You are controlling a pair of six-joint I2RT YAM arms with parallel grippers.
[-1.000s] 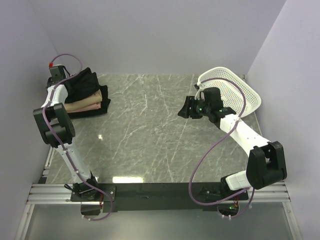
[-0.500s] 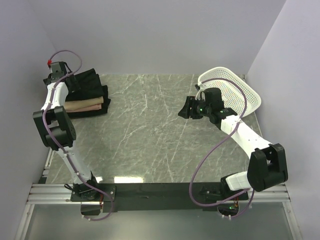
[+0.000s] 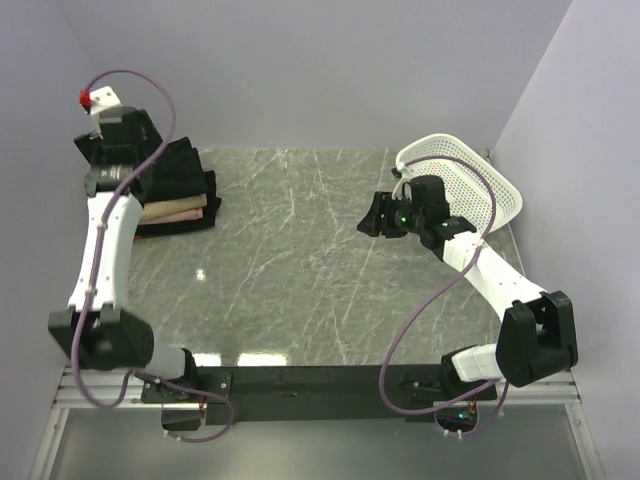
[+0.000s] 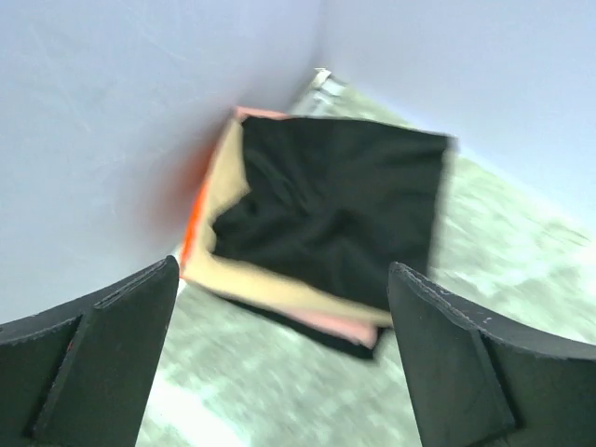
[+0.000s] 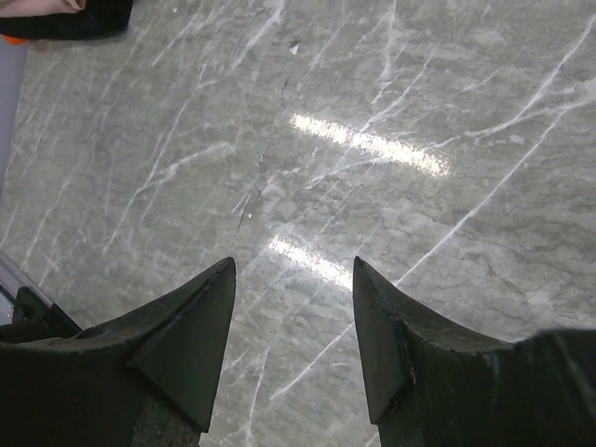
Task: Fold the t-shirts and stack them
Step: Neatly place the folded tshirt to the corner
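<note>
The left gripper (image 4: 281,275) hangs open over the far left corner of the table (image 3: 300,280). Its two dark fingers (image 4: 102,345) stand wide apart at the bottom of the wrist view, with nothing between them. Through that gap you look down on the stack of t-shirts (image 4: 326,223), a little blurred. The gripper is lifted clear of the cloth.

A black tee (image 4: 345,177) lies on top, rumpled in the middle. Under it a tan layer (image 4: 270,284) sticks out along the near and left edges. Then comes a pale pink layer (image 4: 358,328), with more black beneath that. An orange edge (image 4: 193,233) shows on the side against the wall. In the overhead view the stack sits in the table's back left corner, hard by the left wall, and the left arm reaches up over it.

The right gripper (image 5: 293,270) is out over the right half of the table, well apart from the shirts. It too is open and empty — between its parted fingers there is only marbled grey tabletop with two bright streaks of reflected light. A sliver of the stack shows at the top left corner of that wrist view.

Behind the right arm, at the far right corner, stands a white perforated basket (image 3: 470,175). A purple cable (image 3: 420,310) loops along the right arm.
</note>
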